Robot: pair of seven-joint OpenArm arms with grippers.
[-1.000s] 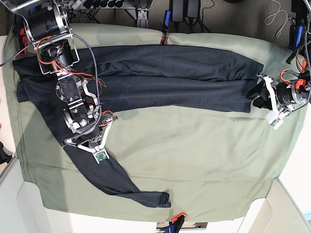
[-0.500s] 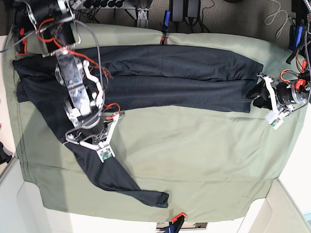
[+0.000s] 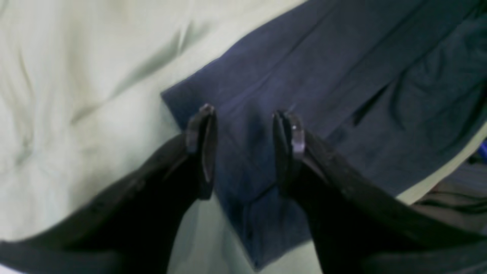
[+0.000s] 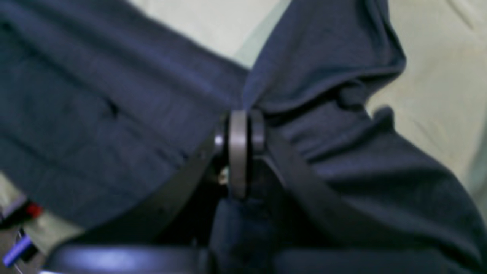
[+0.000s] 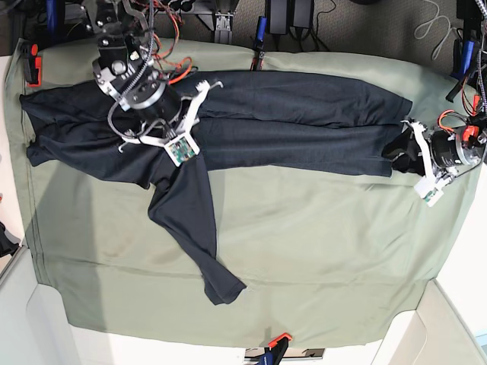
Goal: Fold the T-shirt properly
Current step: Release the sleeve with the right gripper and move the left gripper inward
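Right gripper [image 4: 239, 152] pinches a bunch of the T-shirt [image 5: 289, 122] between fingers pressed flat together, the navy cloth rising in folds around the tips in its wrist view; in the base view this arm sits over the garment's left part, its white-framed head just above the point where the long sleeve [image 5: 194, 236] branches off. Largest of all is the olive-green table cloth [image 5: 319, 258], which covers the whole work surface and shows soft creases. On it the T-shirt lies stretched as a long dark band across the upper half of the base view, folded lengthwise with a seam line running along its middle, reaching from the cloth's left edge almost to the right one. One sleeve hangs away from the band, running down and to the right from the right gripper and ending in a cuff on bare cloth, well apart from the body of the garment. At the band's right end the left gripper [image 3: 243, 152] has its two dark fingers clearly parted; the wrist view shows them straddling a corner of navy fabric that lies flat below them, and whether the pads touch the cloth cannot be told. An orange-handled clamp [image 5: 278, 342] shows at the table's lower edge.
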